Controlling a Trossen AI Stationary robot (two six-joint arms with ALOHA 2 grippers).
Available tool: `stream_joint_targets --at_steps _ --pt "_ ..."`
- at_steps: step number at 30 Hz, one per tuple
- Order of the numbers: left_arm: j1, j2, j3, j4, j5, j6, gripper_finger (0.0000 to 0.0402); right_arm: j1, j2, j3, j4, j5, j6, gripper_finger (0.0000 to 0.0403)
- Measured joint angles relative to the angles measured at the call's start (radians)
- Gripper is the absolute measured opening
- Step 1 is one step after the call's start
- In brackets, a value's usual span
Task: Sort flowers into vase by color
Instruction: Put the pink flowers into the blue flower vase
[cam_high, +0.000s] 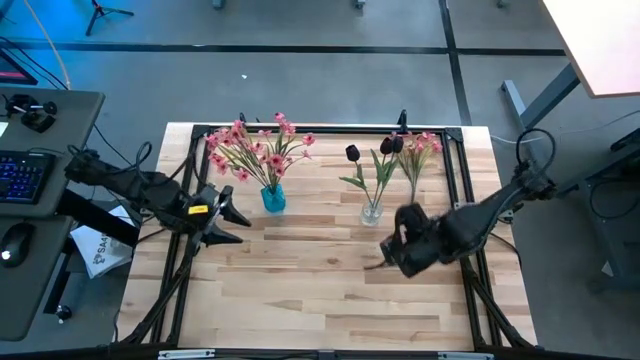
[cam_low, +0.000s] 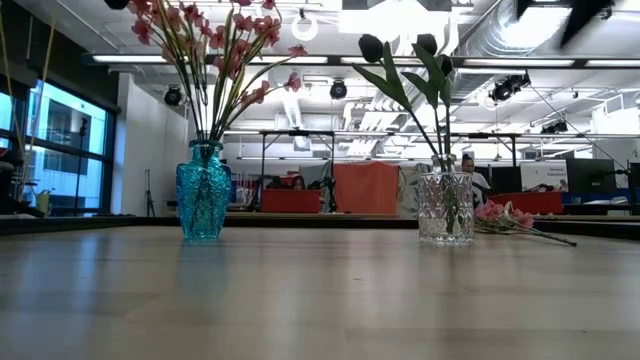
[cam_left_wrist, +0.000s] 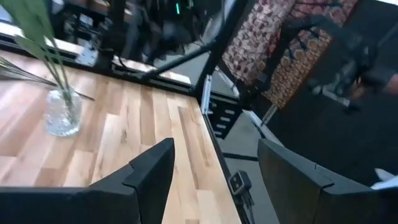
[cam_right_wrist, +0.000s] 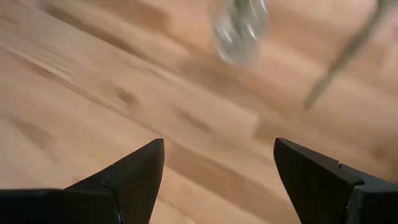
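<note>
From above, my right claw (cam_high: 385, 252) hangs wide and empty over the table (cam_high: 300, 290), below the clear vase (cam_high: 372, 211); my left claw (cam_high: 228, 218), also wide, waits beside the blue vase (cam_high: 273, 197). Pink sprays (cam_high: 255, 148) fill the blue vase and dark tulips (cam_high: 352, 153) the clear one. At table height, one pink spray (cam_low: 510, 218) lies loose beside the clear vase: I judge it the last to sort.
</note>
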Motion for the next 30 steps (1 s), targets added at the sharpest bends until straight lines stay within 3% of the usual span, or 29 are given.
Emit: stream_joint_targets --at_steps 6,11,15,21,30 --pt "-0.028 -0.009 0.010 0.034 -0.131 -0.020 0.0214 0.054 -0.054 -0.334 0.216 -0.148 0.264 0.0298" --pt "-0.029 0.004 0.010 0.112 -0.230 -0.011 0.0214 0.014 -0.228 -0.634 0.456 -0.136 0.379 0.0298" --pt "-0.028 0.028 0.010 0.179 -0.356 0.069 0.0213 -0.083 -0.388 -0.808 0.559 -0.103 0.301 0.0298" --pt "-0.028 0.078 0.010 0.259 -0.561 0.155 0.0213 -0.263 -0.559 -0.944 0.525 -0.072 0.137 0.0298" --pt "-0.028 0.144 0.009 0.327 -0.663 0.204 0.0213 -0.480 -0.614 -1.019 0.574 -0.012 0.011 0.0298"
